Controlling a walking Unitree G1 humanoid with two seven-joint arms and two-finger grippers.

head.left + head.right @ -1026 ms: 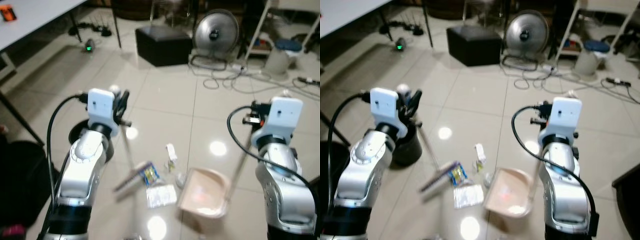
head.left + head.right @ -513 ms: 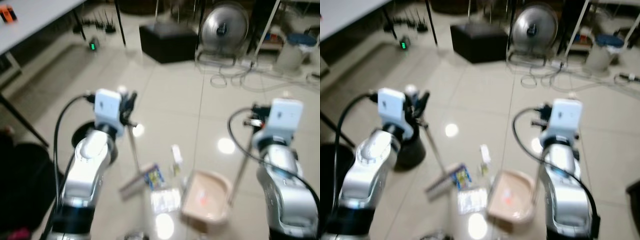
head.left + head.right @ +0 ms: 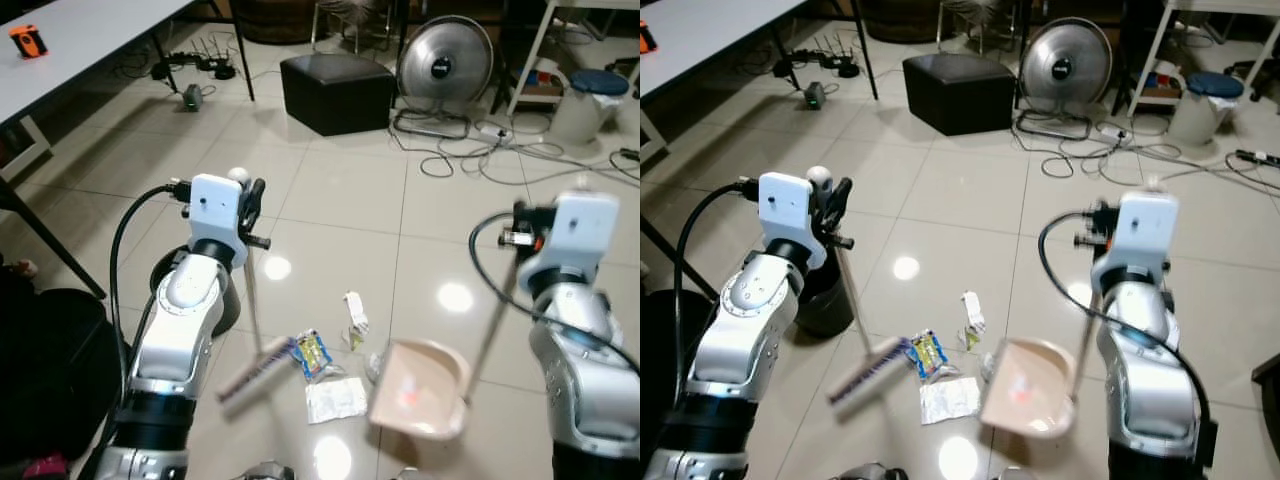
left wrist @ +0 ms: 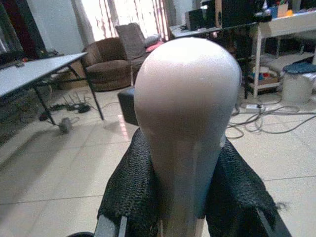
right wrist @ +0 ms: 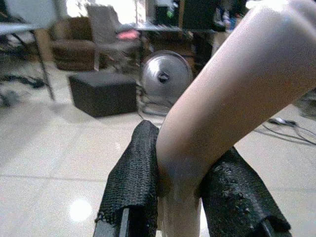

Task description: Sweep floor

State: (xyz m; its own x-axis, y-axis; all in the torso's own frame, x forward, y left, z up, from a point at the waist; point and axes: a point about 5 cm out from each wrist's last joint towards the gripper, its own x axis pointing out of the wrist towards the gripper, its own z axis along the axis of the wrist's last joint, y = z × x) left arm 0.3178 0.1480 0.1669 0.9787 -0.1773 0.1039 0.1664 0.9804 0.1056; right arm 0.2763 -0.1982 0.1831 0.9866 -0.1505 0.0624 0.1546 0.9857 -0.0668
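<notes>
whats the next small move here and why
Probably a short push of the broom head toward the dustpan. The left gripper is shut on the broom handle, the right gripper on the dustpan handle, and the wrappers lie on the floor tiles between the broom head and the pan's mouth.

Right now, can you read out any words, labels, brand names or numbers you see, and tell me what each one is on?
None can be read.
Fan: a small badge at its middle, too small to read.
Yellow and blue snack packet on the floor: printed, but blurred.
Clear wrapper beside the dustpan: marks too faint to read.
Orange thing on the table: no readable label.
</notes>
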